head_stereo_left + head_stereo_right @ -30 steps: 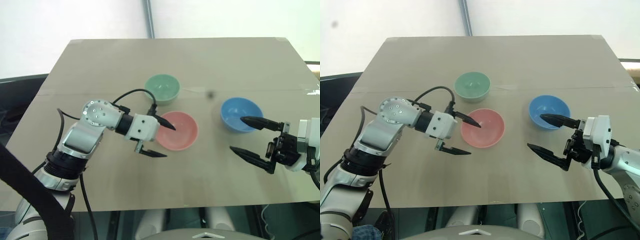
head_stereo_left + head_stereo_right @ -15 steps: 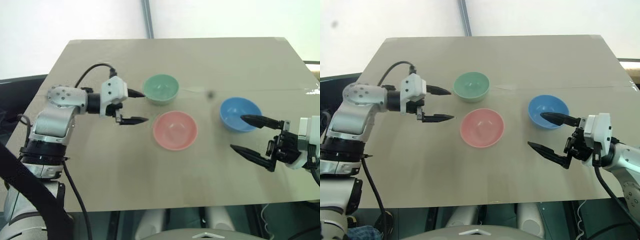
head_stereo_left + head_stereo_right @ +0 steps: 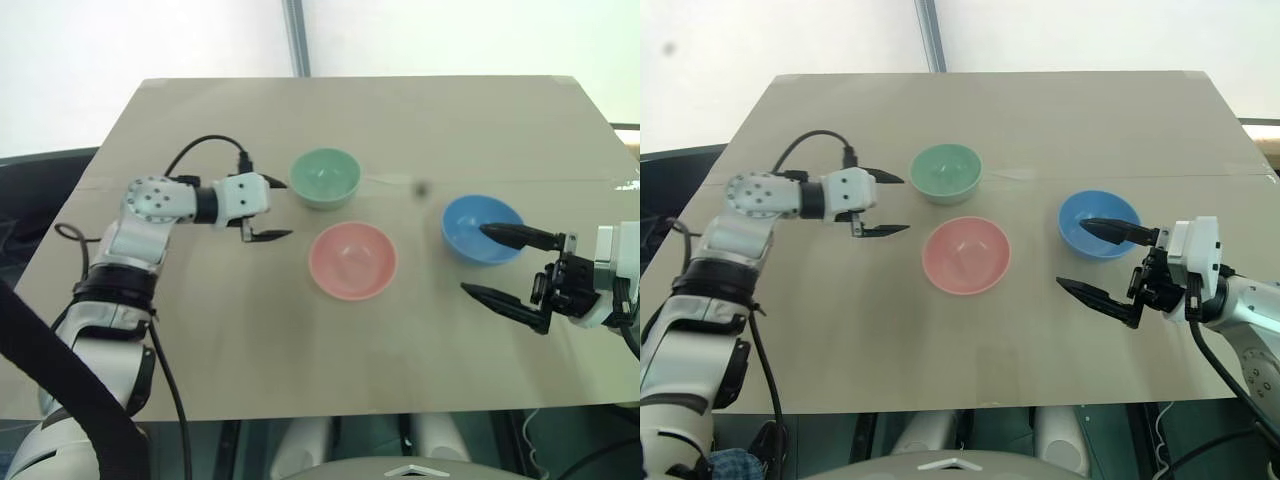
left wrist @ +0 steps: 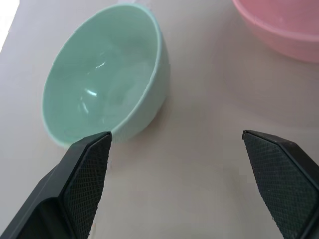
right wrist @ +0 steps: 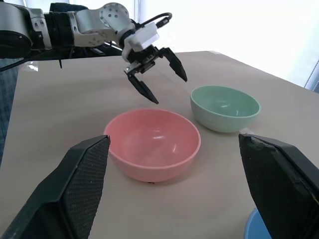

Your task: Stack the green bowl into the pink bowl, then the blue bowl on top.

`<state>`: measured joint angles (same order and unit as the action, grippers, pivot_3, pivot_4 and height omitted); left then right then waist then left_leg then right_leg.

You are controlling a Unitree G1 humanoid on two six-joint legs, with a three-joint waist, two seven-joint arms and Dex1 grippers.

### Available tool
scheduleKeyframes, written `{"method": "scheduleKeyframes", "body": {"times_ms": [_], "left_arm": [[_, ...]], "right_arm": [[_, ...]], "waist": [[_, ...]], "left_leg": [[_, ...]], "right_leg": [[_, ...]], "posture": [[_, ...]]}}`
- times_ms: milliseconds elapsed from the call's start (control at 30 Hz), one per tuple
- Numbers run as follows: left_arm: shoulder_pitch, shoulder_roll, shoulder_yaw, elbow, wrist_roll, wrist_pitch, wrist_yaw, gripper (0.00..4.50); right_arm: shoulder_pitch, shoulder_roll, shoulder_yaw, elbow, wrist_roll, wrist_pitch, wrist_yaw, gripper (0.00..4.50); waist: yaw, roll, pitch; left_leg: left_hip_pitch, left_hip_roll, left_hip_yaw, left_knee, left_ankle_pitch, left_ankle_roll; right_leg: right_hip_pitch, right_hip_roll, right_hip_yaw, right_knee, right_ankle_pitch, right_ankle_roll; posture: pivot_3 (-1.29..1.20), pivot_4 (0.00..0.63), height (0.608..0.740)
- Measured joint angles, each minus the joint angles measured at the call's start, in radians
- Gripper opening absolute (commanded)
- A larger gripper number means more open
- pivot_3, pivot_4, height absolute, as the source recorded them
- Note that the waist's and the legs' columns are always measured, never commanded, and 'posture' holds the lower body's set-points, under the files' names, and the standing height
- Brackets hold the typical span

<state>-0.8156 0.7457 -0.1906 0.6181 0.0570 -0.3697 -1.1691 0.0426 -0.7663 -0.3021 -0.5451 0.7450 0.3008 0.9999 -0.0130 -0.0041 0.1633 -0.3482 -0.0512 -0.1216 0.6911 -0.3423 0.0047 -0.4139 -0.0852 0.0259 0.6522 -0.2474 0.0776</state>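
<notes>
A: Just ahead of your left gripper (image 3: 277, 209) sat the green bowl (image 3: 325, 177), upright on the table (image 3: 400, 120), empty. One finger pointed at its near rim, not touching; the other hung over bare table on the side toward the pink bowl (image 3: 352, 260). Jaws spread wide, nothing between them.

B: And the right?

A: Right gripper (image 3: 500, 265) was also wide open and empty. Its upper finger reached over the edge of the blue bowl (image 3: 482, 228), lower finger over bare table nearer you. Whether it touched the rim, couldn't tell.

B: How did you rate the green one for handling?

A: Judged it light, stiff, thin-walled plastic, smooth and glossy, so probably slippery. Not fragile. The outside wall curved under, so a squeeze across the whole bowl would likely pop it out of the jaws.

B: Grip spot?

A: You wanted the near rim: one finger inside, one outside, pinching the wall. Pink bowl lay just beside the green, off to the side of your jaws, open side up, ready to receive it. No bowl was stacked.
</notes>
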Motion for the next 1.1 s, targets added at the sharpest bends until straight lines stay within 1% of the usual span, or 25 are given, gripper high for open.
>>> {"method": "scheduleKeyframes", "body": {"times_ms": [133,267,400,500,767,900,933,1000,1100], "left_arm": [[-0.082,-0.056,-0.030,0.152,0.054,-0.102,0.022,4.45],[-0.142,-0.088,-0.053,0.274,0.099,-0.169,0.045,4.45],[-0.165,-0.110,-0.063,0.338,0.126,-0.208,0.060,4.45],[-0.182,-0.128,-0.079,0.387,0.152,-0.245,0.065,4.45],[-0.209,-0.151,-0.087,0.449,0.181,-0.278,0.082,4.45],[-0.221,-0.159,-0.089,0.465,0.194,-0.282,0.092,4.45],[-0.223,-0.163,-0.089,0.467,0.196,-0.285,0.098,4.22],[-0.229,-0.171,-0.094,0.480,0.202,-0.292,0.109,3.63],[-0.240,-0.176,-0.097,0.499,0.222,-0.295,0.129,2.04]], "right_arm": [[0.009,0.000,-0.002,-0.003,0.001,0.000,-0.004,4.50],[0.018,0.000,-0.020,-0.017,0.009,0.004,-0.019,4.50],[0.012,0.000,-0.033,-0.024,0.013,0.006,-0.047,4.50],[0.011,-0.001,-0.053,-0.025,0.014,0.041,-0.094,4.50],[0.030,-0.014,-0.087,-0.025,0.008,0.109,-0.165,4.50],[0.030,-0.014,-0.098,-0.025,0.007,0.115,-0.178,4.50],[0.030,-0.014,-0.099,-0.025,0.007,0.115,-0.178,4.50],[0.030,-0.014,-0.099,-0.025,0.006,0.116,-0.180,4.50],[0.030,-0.014,-0.099,-0.025,0.005,0.115,-0.180,4.50]], "waist": [[-0.002,0.000,0.000],[-0.003,0.000,0.000],[-0.003,0.000,0.000],[-0.002,-0.001,0.000],[-0.002,-0.001,0.001],[-0.003,-0.001,0.001],[-0.002,-0.001,0.001],[-0.002,-0.001,0.001],[-0.003,-0.001,0.001]], "left_leg": [[0.000,0.000,0.000,0.001,0.000,0.000],[0.000,0.000,0.001,0.002,0.000,0.000],[-0.001,0.000,0.001,0.004,0.000,0.000],[-0.002,-0.001,0.001,0.007,0.000,0.000],[-0.002,-0.001,0.001,0.011,0.000,0.000],[-0.002,-0.001,0.001,0.011,0.000,0.000],[-0.002,-0.001,0.001,0.011,0.000,0.000],[-0.002,-0.001,0.001,0.011,0.000,0.000],[-0.002,-0.001,0.001,0.011,0.000,0.000]], "right_leg": [[0.000,0.000,0.000,0.000,0.000,0.000],[0.000,0.000,0.000,0.001,0.000,0.000],[0.000,0.000,-0.001,0.003,0.000,0.000],[0.000,0.000,-0.001,0.005,0.000,0.000],[0.000,0.000,-0.001,0.009,0.000,0.000],[0.000,0.000,-0.001,0.009,0.000,0.000],[0.000,0.000,-0.001,0.009,0.000,0.000],[0.000,0.000,-0.001,0.009,0.000,0.000],[0.000,0.000,-0.001,0.009,0.000,0.000]], "posture": [[0.00,0.150,0.740],[0.00,0.150,0.740],[0.00,0.150,0.740],[0.00,0.150,0.740],[0.00,0.150,0.740],[0.00,0.150,0.740],[0.00,0.150,0.740],[0.00,0.150,0.740],[0.00,0.150,0.740]]}}
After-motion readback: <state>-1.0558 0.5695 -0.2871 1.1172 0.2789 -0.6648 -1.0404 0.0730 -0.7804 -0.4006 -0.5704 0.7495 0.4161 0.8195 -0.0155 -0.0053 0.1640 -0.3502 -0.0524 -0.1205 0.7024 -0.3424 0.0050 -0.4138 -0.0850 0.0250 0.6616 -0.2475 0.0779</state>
